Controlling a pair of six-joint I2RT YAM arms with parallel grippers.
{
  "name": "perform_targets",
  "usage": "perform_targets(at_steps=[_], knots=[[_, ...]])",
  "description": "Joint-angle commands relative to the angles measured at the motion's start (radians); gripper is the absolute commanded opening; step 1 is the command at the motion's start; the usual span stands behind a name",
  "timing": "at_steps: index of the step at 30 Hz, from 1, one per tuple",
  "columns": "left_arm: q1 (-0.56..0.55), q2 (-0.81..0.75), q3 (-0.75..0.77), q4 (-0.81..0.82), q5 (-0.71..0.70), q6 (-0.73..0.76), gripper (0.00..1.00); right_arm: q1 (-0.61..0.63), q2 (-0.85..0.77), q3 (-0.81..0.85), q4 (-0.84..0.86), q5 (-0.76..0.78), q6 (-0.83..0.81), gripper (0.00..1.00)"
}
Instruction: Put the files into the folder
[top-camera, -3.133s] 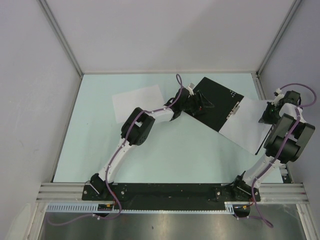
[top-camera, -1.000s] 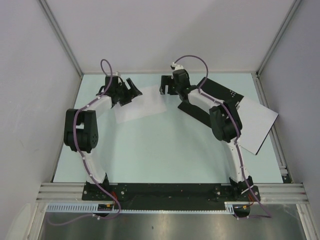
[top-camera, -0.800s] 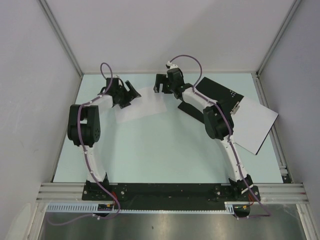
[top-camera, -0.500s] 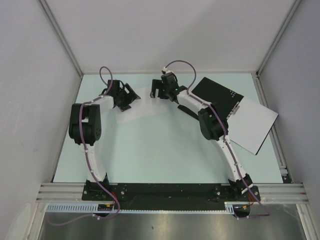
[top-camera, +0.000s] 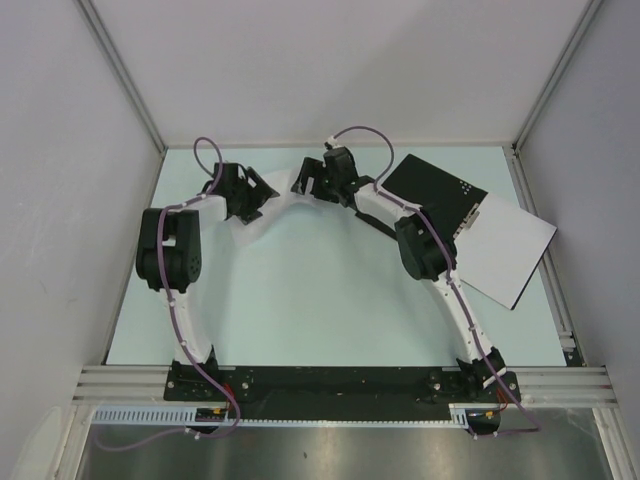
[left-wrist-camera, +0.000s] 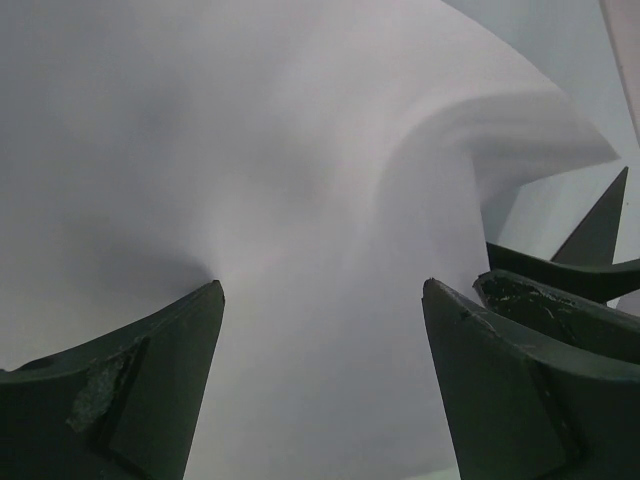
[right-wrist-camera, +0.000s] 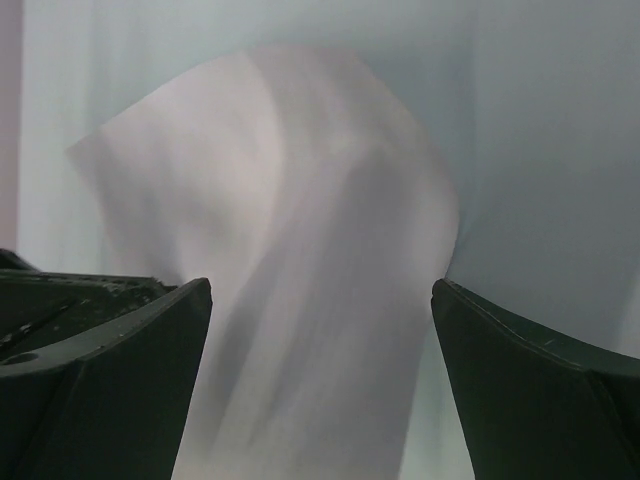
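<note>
One blank white file sheet (top-camera: 272, 212) lies at the back left of the table, squeezed from both sides and humped up in the middle (left-wrist-camera: 300, 200) (right-wrist-camera: 300, 240). My left gripper (top-camera: 262, 192) (left-wrist-camera: 322, 287) presses on its left part, jaws open with only paper beneath them. Facing it, my right gripper (top-camera: 303, 183) (right-wrist-camera: 322, 285) is open at the sheet's right edge. The folder (top-camera: 435, 190) lies open at the back right, black inside with small white dots. Another white file sheet (top-camera: 510, 245) rests on its right half.
Metal frame rails (top-camera: 340, 146) and grey walls close in the pale green table (top-camera: 320, 300) at the back and sides. The right arm (top-camera: 420, 245) reaches over the folder's left corner. The right gripper's fingers (left-wrist-camera: 580, 270) show in the left wrist view.
The right gripper has slid left toward the left gripper. The sheet between them has been pushed together and now bulges upward. The folder and its sheet have not moved.
</note>
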Motion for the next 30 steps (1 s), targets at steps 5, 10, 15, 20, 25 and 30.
perform_targets(at_steps=[5,10,15,20,25,30], knots=[[-0.009,-0.004,-0.043,-0.031,0.017,-0.026,0.88,0.016,-0.074,-0.166,0.122,-0.206,0.183,0.97],[-0.009,-0.006,-0.049,-0.035,0.024,-0.014,0.88,0.002,-0.135,-0.236,0.257,-0.243,0.289,0.97],[-0.009,-0.02,-0.067,-0.03,0.027,-0.002,0.88,-0.016,-0.189,-0.427,0.441,-0.241,0.512,0.97],[-0.011,-0.029,-0.073,-0.032,0.027,0.012,0.88,-0.044,-0.258,-0.576,0.574,-0.228,0.631,0.98],[-0.022,-0.034,-0.078,-0.032,0.034,0.021,0.88,-0.046,-0.284,-0.653,0.621,-0.206,0.715,0.97],[-0.036,-0.043,-0.093,-0.024,0.035,0.023,0.88,-0.03,-0.296,-0.694,0.645,-0.197,0.786,0.96]])
